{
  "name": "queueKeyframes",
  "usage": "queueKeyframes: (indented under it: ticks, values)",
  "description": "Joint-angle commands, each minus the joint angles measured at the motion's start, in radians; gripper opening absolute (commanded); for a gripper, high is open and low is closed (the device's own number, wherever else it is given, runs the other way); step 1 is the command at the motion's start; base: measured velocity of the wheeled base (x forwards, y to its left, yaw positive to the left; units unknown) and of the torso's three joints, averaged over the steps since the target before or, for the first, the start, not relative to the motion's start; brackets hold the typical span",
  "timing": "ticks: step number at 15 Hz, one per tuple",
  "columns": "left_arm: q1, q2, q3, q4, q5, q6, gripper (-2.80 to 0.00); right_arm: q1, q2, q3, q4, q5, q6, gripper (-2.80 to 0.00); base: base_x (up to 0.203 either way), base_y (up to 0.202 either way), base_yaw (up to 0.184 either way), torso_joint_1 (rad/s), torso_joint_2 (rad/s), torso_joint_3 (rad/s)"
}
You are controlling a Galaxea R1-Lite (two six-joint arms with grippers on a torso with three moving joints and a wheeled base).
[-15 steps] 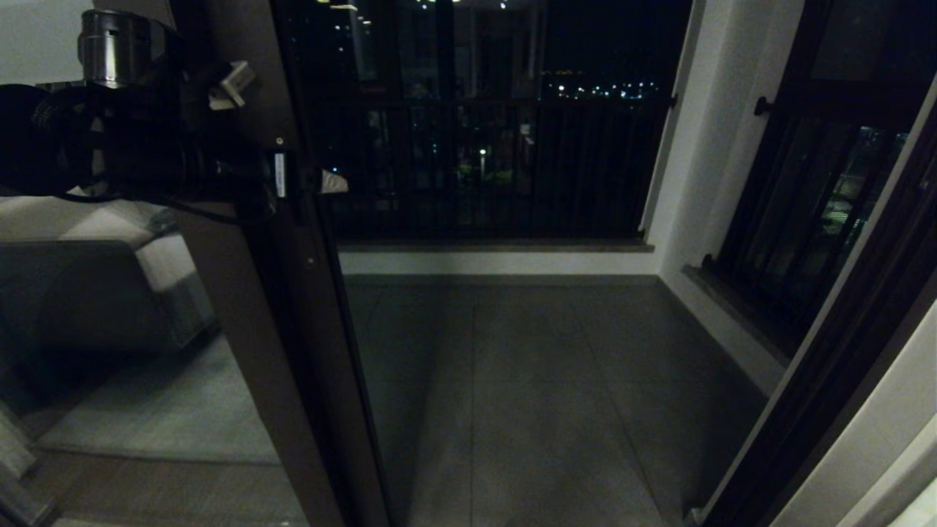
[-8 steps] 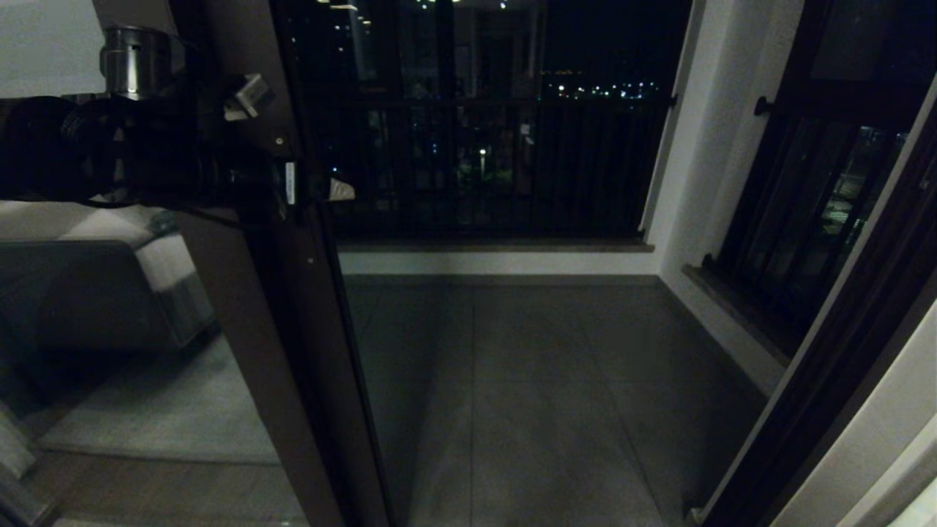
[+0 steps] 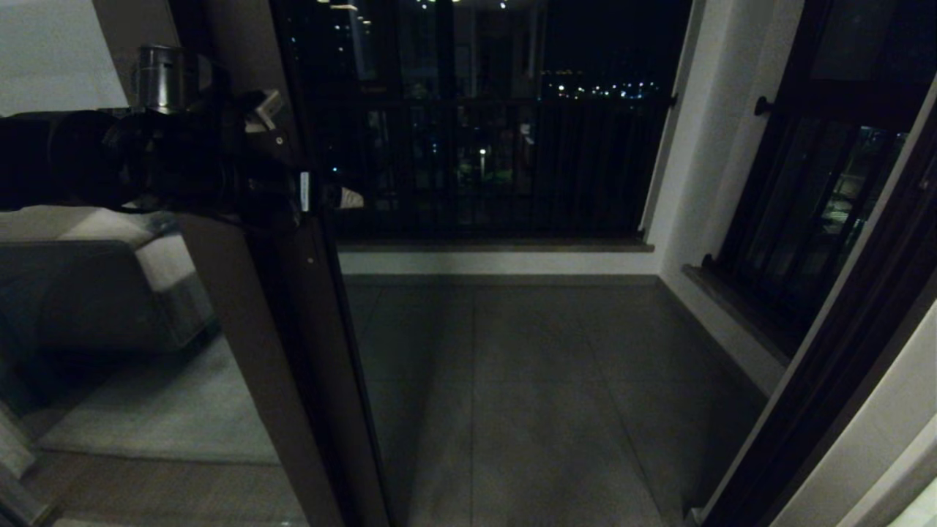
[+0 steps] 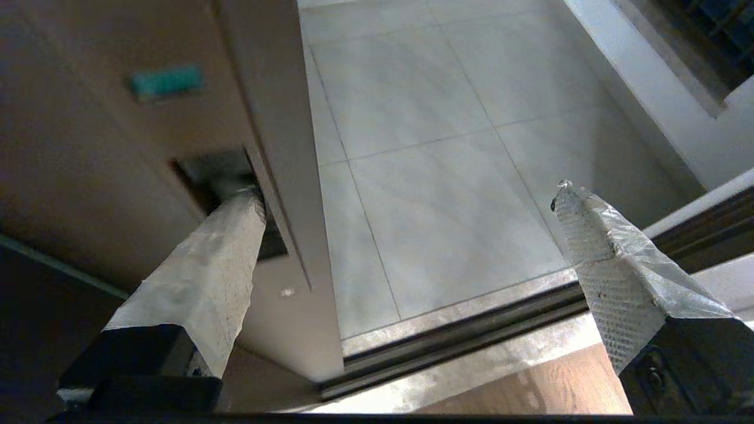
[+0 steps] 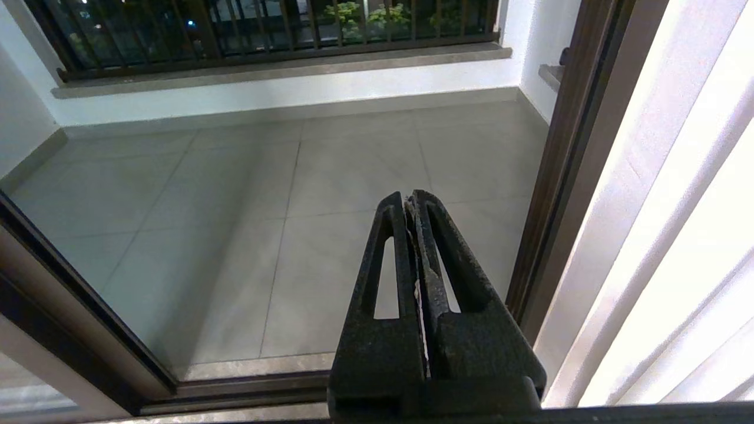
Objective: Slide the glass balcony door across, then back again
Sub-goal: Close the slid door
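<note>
Straddling the glass balcony door [image 3: 293, 307] upright, the left hand [image 4: 406, 194] gapes wide, gripping nothing.

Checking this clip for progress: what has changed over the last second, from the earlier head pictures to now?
The left gripper has shifted right and slightly down along the door upright, open, one finger at the handle slot. Nothing was gripped or released. The door, the doorway gap and the shut right gripper look unchanged.
</note>
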Motion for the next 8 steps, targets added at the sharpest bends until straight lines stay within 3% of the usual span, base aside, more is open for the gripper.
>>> queueKeyframes:
  ticks: [1,8]
  values:
    - [-0.002,0.029,-0.023,-0.002,-0.001,-0.001,0.0,0.0,0.001,0.0,0.001,0.0,0.0,-2.8,0.0,0.0,0.0,0.0,0.0,0.0]
    - [-0.039,0.037,-0.056,-0.002,-0.004,-0.003,0.0,0.0,0.001,0.0,0.001,0.0,0.0,-2.8,0.0,0.0,0.0,0.0,0.0,0.0]
